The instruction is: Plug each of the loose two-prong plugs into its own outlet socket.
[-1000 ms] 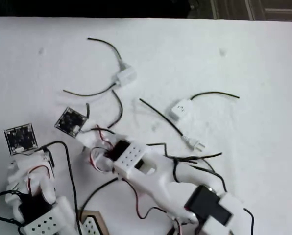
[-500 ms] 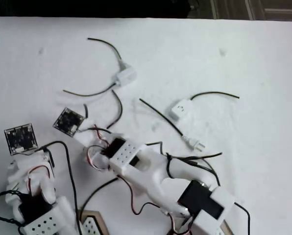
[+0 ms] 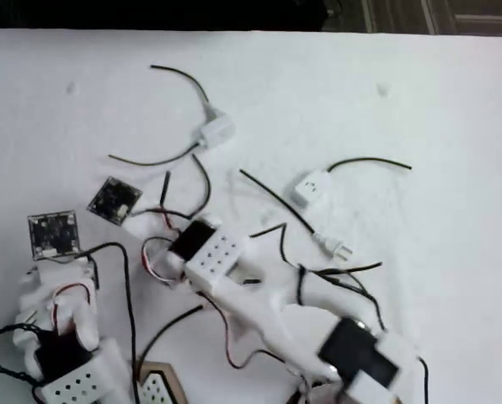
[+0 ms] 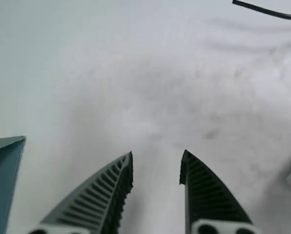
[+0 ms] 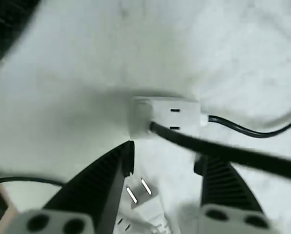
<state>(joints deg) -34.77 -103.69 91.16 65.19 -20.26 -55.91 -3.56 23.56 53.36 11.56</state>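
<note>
My right gripper (image 5: 163, 153) is open, with a white two-prong plug (image 5: 138, 191) lying beyond its jaws, prongs aimed at a white socket (image 5: 167, 117) just ahead. A blurred black cable (image 5: 233, 155) crosses in front of that socket. In the high view the right arm (image 3: 226, 269) reaches toward the left middle of the table. Another socket (image 3: 310, 187) and a loose plug (image 3: 335, 246) lie to its right. A joined plug and socket (image 3: 216, 130) sits farther back. My left gripper (image 4: 156, 163) stands open over bare white table.
The left arm (image 3: 57, 303) stays at the near left corner. Loose black cables (image 3: 202, 181) curl around the middle of the white table (image 3: 436, 101). A wooden piece (image 3: 160, 383) sits at the near edge. The far and right parts of the table are bare.
The right arm has moved up and left across the table, and a short black cable beside it has shifted with it. The left arm's camera board has edged slightly right.
</note>
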